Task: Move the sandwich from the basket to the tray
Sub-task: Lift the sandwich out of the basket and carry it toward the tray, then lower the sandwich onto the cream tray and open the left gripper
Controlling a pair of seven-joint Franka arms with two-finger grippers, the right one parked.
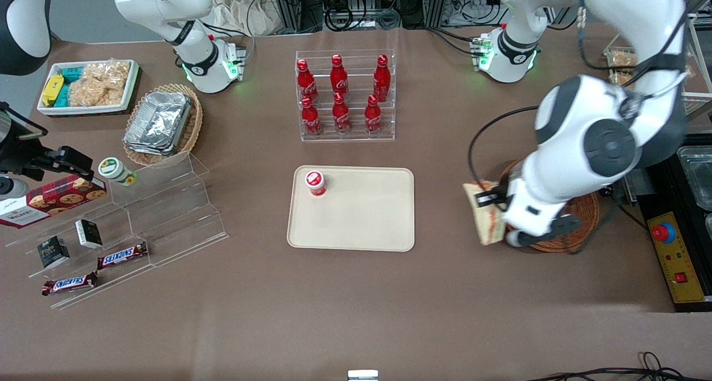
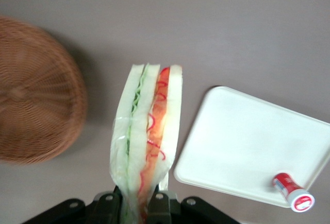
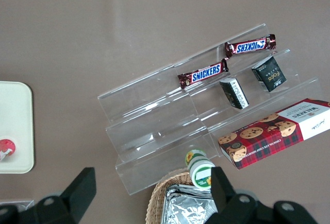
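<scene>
My left gripper (image 1: 489, 200) is shut on the sandwich (image 1: 483, 214), a wrapped wedge of pale bread with orange-red and green filling, and holds it in the air between the basket and the tray. In the left wrist view the sandwich (image 2: 147, 141) hangs from the fingers (image 2: 108, 203) over bare table. The reddish-brown wicker basket (image 1: 584, 219) lies under the arm and is partly hidden; it looks empty in the left wrist view (image 2: 36, 110). The beige tray (image 1: 361, 219) lies mid-table and also shows in the left wrist view (image 2: 247, 141).
A small red-capped cup (image 1: 315, 182) stands on the tray's corner toward the parked arm. A clear rack of red cola bottles (image 1: 345, 94) stands farther from the camera than the tray. A clear tiered stand with snacks (image 1: 122, 225) lies toward the parked arm's end.
</scene>
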